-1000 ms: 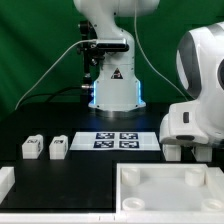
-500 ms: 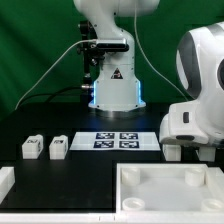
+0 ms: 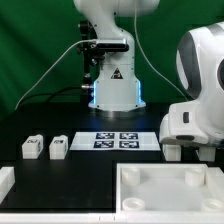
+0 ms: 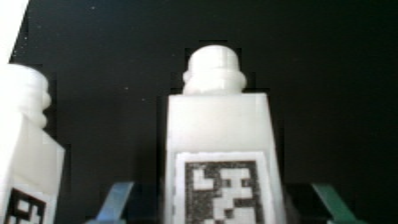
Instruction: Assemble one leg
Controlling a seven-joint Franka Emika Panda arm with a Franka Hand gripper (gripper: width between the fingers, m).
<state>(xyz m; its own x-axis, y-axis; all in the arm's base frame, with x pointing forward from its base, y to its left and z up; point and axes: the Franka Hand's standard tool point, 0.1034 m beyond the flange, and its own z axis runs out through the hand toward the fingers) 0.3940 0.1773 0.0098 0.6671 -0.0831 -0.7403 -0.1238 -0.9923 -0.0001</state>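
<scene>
In the wrist view a leg (image 4: 222, 140), a white blocky peg with a rounded tip and a black-and-white tag, stands between my fingers. My gripper (image 4: 222, 203) is closed on the leg. The bluish fingertips (image 4: 121, 202) flank the leg and touch it. A second leg (image 4: 25, 150) stands close beside it. In the exterior view my hand (image 3: 188, 128) hangs low over the table at the exterior view's right, and its fingers are hidden. Two more legs (image 3: 32, 148) (image 3: 58, 148) stand at the exterior view's left.
The marker board (image 3: 118, 140) lies in the middle of the black table before the robot base (image 3: 112, 85). The large white square board with raised corner sockets (image 3: 165, 192) lies at the front right. A white part (image 3: 5, 180) sits at the front left edge.
</scene>
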